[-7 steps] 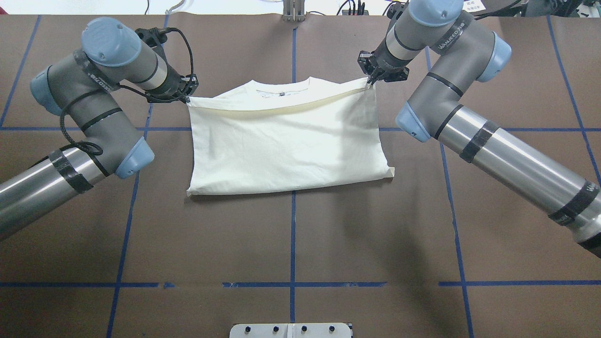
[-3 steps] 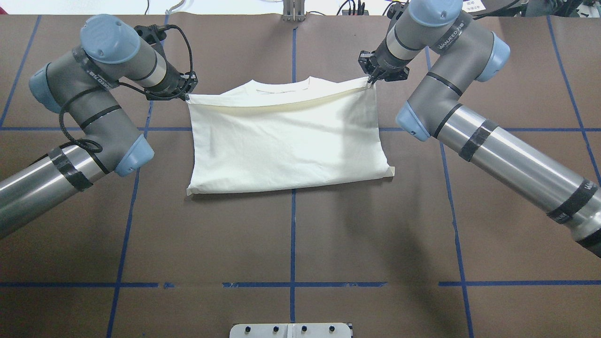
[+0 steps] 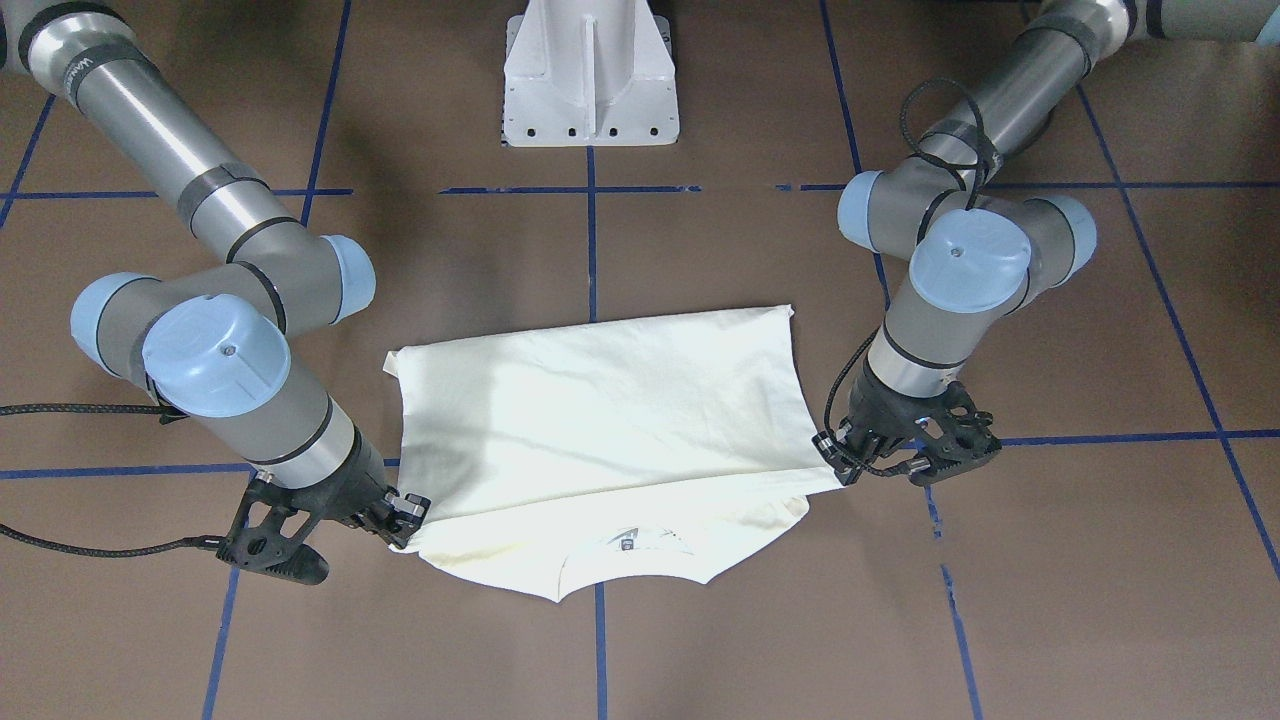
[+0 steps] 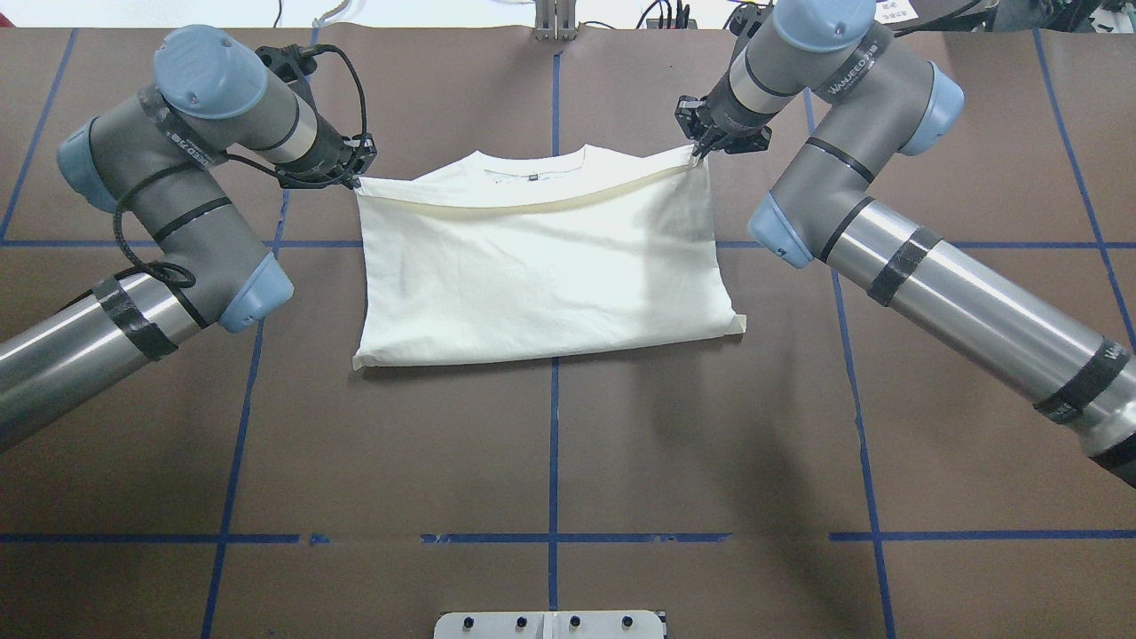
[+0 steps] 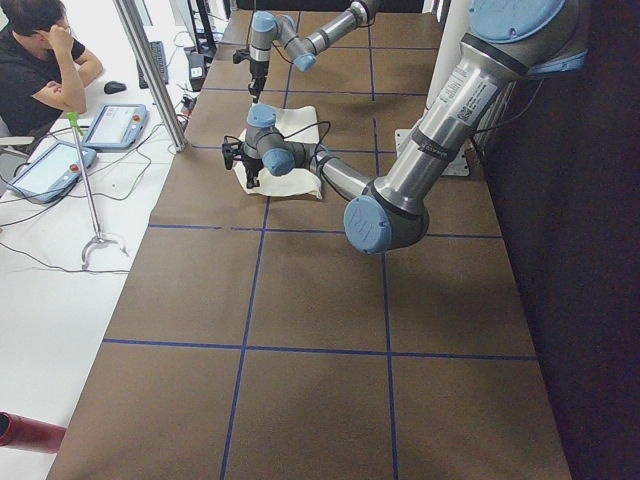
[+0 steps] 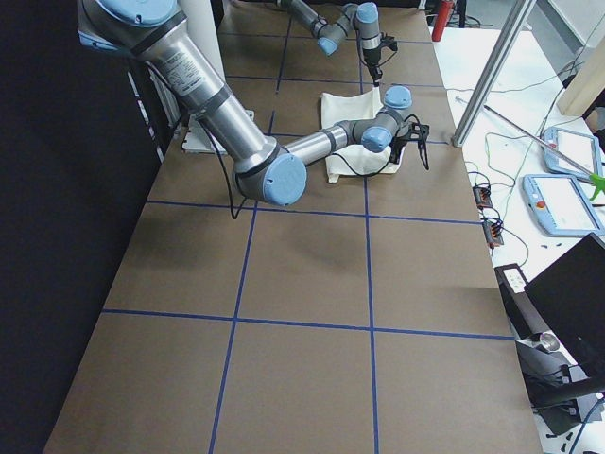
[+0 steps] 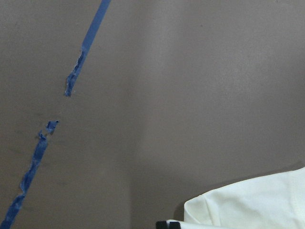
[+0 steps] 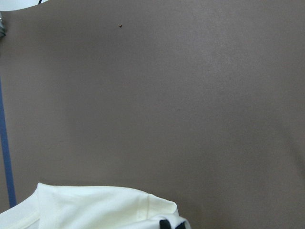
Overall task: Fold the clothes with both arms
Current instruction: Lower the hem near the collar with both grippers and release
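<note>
The clothes, one cream shirt (image 4: 541,275), lie plain side up on the brown table, doubled over so the hem edge reaches the neckline (image 4: 531,164) at the far side. My left gripper (image 4: 355,180) is shut on the left corner of that folded-over edge. The other corner is pinched by my right gripper (image 4: 697,153), also shut. The edge hangs slightly raised and stretched between them. From the front, the shirt (image 3: 600,420) spans between the left gripper (image 3: 840,472) and the right gripper (image 3: 408,530). Each wrist view shows only a shirt corner (image 7: 248,202) (image 8: 95,205).
Blue tape lines (image 4: 554,426) grid the brown table cover. The white pedestal base (image 3: 590,75) stands at the robot's side of the table. Beyond the far edge, a person (image 5: 40,60) sits at a white side table with tablets (image 5: 115,125) and a metal post (image 5: 150,70).
The left gripper has nudged slightly toward the far side with its corner. The held edge stays taut near the neckline, and the right arm has hardly moved.
</note>
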Action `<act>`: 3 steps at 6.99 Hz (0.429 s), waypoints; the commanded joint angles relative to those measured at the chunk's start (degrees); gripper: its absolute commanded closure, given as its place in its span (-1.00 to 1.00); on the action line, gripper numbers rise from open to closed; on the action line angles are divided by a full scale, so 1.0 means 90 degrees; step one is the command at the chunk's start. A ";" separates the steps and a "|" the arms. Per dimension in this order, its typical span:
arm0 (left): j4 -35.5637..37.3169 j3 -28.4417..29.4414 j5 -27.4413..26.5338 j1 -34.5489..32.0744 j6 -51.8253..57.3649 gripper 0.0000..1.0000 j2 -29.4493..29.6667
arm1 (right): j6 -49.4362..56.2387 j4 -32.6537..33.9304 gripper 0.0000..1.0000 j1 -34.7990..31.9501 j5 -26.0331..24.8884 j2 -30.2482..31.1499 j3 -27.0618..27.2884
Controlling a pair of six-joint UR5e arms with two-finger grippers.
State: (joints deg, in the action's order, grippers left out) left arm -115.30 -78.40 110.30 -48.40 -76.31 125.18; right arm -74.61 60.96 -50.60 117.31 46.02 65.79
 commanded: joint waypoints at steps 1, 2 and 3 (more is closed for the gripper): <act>0.0028 -0.0039 0.0010 -0.0003 0.0012 -0.99 0.0007 | 0.0008 0.0004 -0.99 0.0016 0.0002 0.0014 0.0024; 0.0106 -0.0068 0.0010 -0.0003 0.0012 -1.00 -0.0002 | -0.0021 0.0024 -1.00 0.0036 0.0061 0.0043 0.0246; 0.0135 -0.0117 0.0010 -0.0032 0.0003 -1.00 -0.0012 | -0.0108 0.0188 -1.00 0.0287 0.0129 0.0382 0.0993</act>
State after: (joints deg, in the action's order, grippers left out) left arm -114.52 -79.00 110.38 -48.50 -76.22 125.16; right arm -74.90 61.46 -49.81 117.83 47.01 68.92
